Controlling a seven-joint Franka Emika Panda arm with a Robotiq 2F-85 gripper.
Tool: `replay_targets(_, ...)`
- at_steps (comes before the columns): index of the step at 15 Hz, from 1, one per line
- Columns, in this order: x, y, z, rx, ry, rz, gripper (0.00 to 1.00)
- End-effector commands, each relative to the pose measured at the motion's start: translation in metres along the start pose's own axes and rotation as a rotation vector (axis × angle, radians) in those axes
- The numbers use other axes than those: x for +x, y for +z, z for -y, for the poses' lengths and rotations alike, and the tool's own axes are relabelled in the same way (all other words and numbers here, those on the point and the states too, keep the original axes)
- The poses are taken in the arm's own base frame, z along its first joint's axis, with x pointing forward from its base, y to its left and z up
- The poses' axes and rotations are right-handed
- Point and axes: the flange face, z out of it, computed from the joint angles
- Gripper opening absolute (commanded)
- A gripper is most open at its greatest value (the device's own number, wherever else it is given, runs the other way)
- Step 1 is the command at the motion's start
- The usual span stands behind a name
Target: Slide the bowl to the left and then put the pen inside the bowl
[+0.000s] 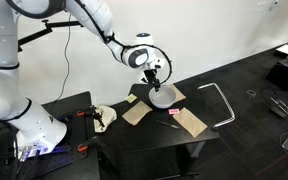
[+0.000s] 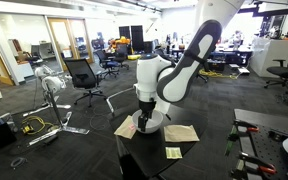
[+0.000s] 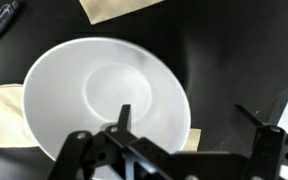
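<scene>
The round white bowl (image 3: 99, 95) sits on the black table, partly over tan paper sheets; it shows in both exterior views (image 1: 162, 97) (image 2: 150, 123). My gripper (image 3: 187, 115) is open just above the bowl's rim, with one finger over the bowl's inside and the other outside over the black table. It also shows in both exterior views (image 1: 154, 80) (image 2: 144, 108). A dark pen (image 3: 1, 26) lies at the top left corner of the wrist view, apart from the bowl.
Tan paper sheets lie around the bowl (image 1: 136, 112) (image 1: 192, 122) (image 2: 181, 132) (image 3: 119, 8). A small reddish item (image 1: 173, 114) lies on the table by one sheet. A metal frame (image 1: 219, 100) stands beyond the table edge.
</scene>
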Motion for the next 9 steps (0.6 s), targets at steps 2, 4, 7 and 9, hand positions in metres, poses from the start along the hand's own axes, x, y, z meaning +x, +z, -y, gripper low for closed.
replay_targets(2,0.014,0.016,0.003,0.014,-0.035,0.016,0.74)
replay_targets(4,0.015,0.022,0.004,0.015,-0.043,0.018,0.59)
replay_targets(7,0.015,0.027,0.005,0.017,-0.041,0.023,0.34)
replay_targets(9,0.014,0.03,0.006,0.017,-0.042,0.027,0.2)
